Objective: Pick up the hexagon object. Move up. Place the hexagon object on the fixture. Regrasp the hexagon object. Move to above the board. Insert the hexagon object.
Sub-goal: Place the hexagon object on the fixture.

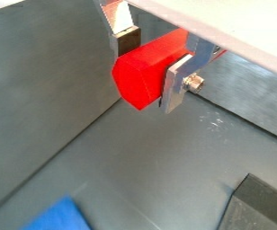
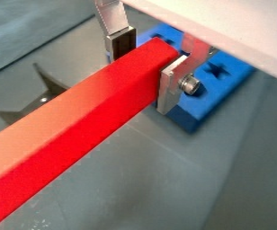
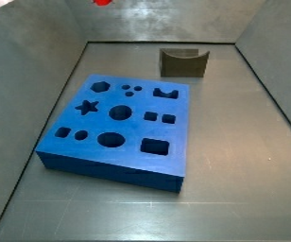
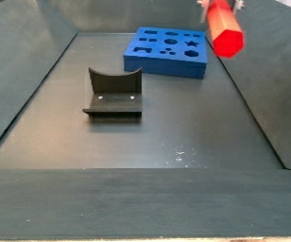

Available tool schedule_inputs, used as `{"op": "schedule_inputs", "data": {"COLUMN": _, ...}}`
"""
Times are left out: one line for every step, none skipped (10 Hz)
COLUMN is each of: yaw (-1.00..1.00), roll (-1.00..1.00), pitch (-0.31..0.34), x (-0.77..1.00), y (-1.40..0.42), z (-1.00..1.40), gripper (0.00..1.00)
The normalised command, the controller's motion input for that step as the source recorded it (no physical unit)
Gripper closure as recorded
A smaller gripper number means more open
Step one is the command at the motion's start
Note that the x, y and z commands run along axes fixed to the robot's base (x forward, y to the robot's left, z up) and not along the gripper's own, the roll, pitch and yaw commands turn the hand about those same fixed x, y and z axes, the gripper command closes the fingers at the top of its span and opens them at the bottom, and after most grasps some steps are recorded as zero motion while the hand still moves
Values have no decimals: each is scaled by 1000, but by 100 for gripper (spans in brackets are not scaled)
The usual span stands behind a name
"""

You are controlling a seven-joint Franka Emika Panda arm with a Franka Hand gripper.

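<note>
The hexagon object [image 1: 144,79], a bright red bar, is clamped between the two silver fingers of my gripper [image 1: 151,65], which is shut on it. In a wrist view the bar [image 2: 81,126] runs long and away from the gripper [image 2: 147,67]. A side view shows the bar [image 4: 224,25] hanging high in the air, beside the blue board [image 4: 167,68]. In a side view only a red tip [image 3: 104,2] shows at the upper edge. The board [image 3: 111,168] lies flat with its many cut-outs. The dark notched fixture [image 3: 183,62] stands apart from it on the floor.
Grey walls enclose the dark floor on all sides. The fixture [image 4: 112,95] stands mid-floor on its base plate. A corner of the board [image 1: 57,216] shows below the gripper, and the board [image 2: 216,83] also lies behind the fingers.
</note>
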Motion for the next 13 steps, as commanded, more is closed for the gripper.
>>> {"op": "schedule_inputs", "data": {"yaw": 729, "roll": -7, "pitch": 195, "x": 1000, "y": -358, "z": 82, "gripper": 100}}
{"op": "schedule_inputs", "data": {"yaw": 505, "roll": -23, "pitch": 175, "x": 1000, "y": -331, "z": 74, "gripper": 100}}
{"op": "schedule_inputs", "data": {"yaw": 319, "roll": -31, "pitch": 154, "x": 1000, "y": -303, "z": 68, "gripper": 100}}
{"op": "schedule_inputs", "data": {"yaw": 201, "roll": -37, "pitch": 147, "x": 1000, "y": -277, "z": 63, "gripper": 100}}
{"op": "schedule_inputs", "data": {"yaw": 102, "roll": -39, "pitch": 141, "x": 1000, "y": -248, "z": 57, "gripper": 100}}
{"op": "schedule_inputs", "data": {"yaw": 61, "roll": -45, "pitch": 144, "x": 1000, "y": -226, "z": 52, "gripper": 100}}
{"op": "schedule_inputs", "data": {"yaw": 42, "roll": -51, "pitch": 155, "x": 1000, "y": -202, "z": 49, "gripper": 100}}
{"op": "schedule_inputs", "data": {"yaw": 36, "roll": -49, "pitch": 161, "x": 1000, "y": -185, "z": 46, "gripper": 100}}
{"op": "schedule_inputs", "data": {"yaw": 34, "roll": -46, "pitch": 158, "x": 1000, "y": -165, "z": 41, "gripper": 100}}
{"op": "schedule_inputs", "data": {"yaw": 35, "roll": -44, "pitch": 158, "x": 1000, "y": -149, "z": 35, "gripper": 100}}
{"op": "schedule_inputs", "data": {"yaw": -93, "roll": -1000, "pitch": 48, "x": 1000, "y": 183, "z": -133, "gripper": 100}}
{"op": "schedule_inputs", "data": {"yaw": -98, "roll": -1000, "pitch": 51, "x": 1000, "y": 214, "z": -142, "gripper": 100}}
{"op": "schedule_inputs", "data": {"yaw": -104, "roll": -1000, "pitch": 49, "x": 1000, "y": 192, "z": -124, "gripper": 100}}
